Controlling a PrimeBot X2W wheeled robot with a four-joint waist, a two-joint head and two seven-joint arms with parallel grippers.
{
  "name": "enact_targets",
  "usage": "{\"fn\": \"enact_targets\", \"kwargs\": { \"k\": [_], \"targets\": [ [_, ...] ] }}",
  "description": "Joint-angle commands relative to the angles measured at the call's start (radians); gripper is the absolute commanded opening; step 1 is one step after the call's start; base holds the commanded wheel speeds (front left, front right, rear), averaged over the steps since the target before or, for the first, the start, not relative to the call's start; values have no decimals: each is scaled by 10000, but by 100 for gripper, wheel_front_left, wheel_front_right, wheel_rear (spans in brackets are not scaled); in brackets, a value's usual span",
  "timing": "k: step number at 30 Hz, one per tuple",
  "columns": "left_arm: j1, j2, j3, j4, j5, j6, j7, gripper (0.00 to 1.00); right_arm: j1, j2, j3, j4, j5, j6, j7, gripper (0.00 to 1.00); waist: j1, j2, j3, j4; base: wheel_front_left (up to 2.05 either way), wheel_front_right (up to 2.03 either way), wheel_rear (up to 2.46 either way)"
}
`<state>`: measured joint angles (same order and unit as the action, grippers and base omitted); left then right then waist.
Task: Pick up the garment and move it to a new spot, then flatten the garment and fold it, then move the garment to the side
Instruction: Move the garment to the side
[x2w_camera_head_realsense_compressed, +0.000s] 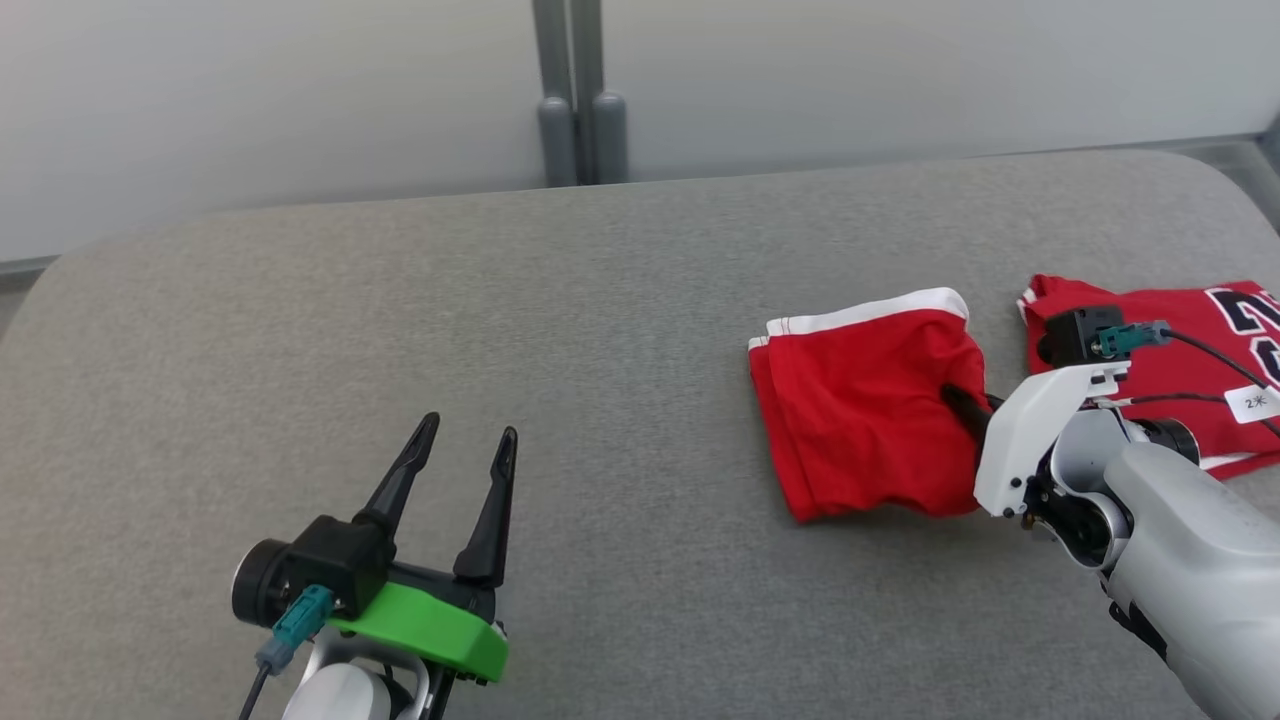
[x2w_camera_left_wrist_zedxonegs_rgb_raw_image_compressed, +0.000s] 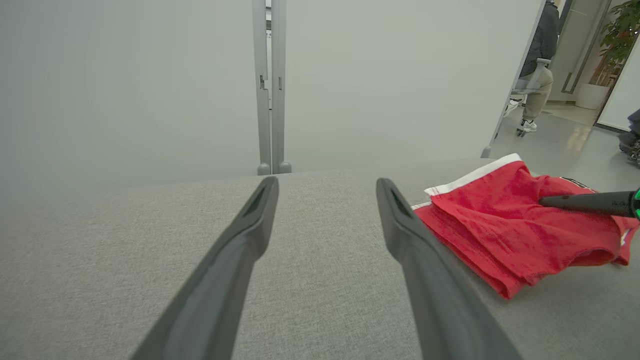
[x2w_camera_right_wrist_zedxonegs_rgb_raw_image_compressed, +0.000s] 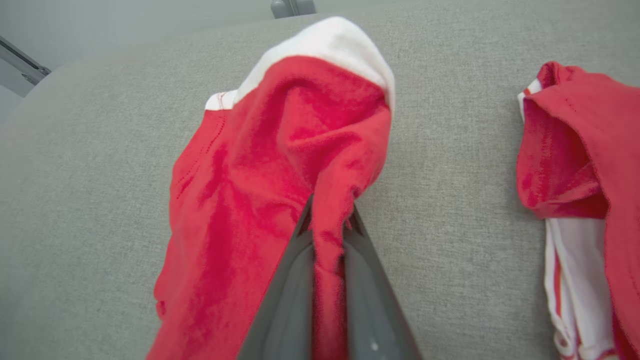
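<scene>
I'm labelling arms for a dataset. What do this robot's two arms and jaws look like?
The left arm has a pale wrist, a bright green bracket, a black block with a teal plug, and two long dark tapering jaws. The right arm has a pale grey forearm, a white bracket, a similar block and plug, thin black cables and dark jaws.

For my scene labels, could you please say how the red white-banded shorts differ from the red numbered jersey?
The red mesh shorts with a white band are pinched in the right gripper; the red jersey with black numerals lies free. The shorts bear no print; the jersey shows numerals. Both are red with white trim, on the grey fabric surface.
</scene>
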<state>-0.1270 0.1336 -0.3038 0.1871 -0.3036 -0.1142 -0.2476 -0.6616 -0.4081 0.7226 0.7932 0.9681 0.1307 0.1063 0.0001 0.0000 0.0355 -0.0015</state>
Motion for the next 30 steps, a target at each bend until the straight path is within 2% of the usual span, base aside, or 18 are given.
{"fn": "enact_targets", "kwargs": {
  "k": [1, 6, 10, 19, 23, 30],
  "targets": [
    [-180, -29, -127, -18, 76, -25, 33, 100, -76, -111, 83, -95, 92, -3, -82, 0, -1, 0, -103, -1315, 0, 0, 0],
    [-389, -73, -459, 6, 89, -61, 67, 100, -277, -188, 438, -380, 297, -2, -181, 0, -1, 0, 169, -2255, 0, 0, 0],
    [-494, -54, -717, 71, 99, -80, 141, 100, -508, -267, 655, -529, 464, -2, -324, 0, -1, 0, 429, -2693, 0, 0, 0],
    [-1093, 218, -1230, -113, 238, -127, 540, 100, -1920, -693, 1321, -877, 394, -2, -881, 0, -1, 0, 1798, -2726, 0, 0, 0],
    [-1358, 390, -1362, -248, 320, -138, 758, 100, -2685, -1203, 1866, -960, 407, -3, -1070, 0, -1, 0, 2461, -2564, 0, 0, 0],
    [-1467, 610, -1482, -396, 326, -143, 942, 100, -3284, -2851, 2805, -1096, 835, -3, -1351, 0, -1, 0, 3009, -2427, 0, 0, 0]
  ]
}}
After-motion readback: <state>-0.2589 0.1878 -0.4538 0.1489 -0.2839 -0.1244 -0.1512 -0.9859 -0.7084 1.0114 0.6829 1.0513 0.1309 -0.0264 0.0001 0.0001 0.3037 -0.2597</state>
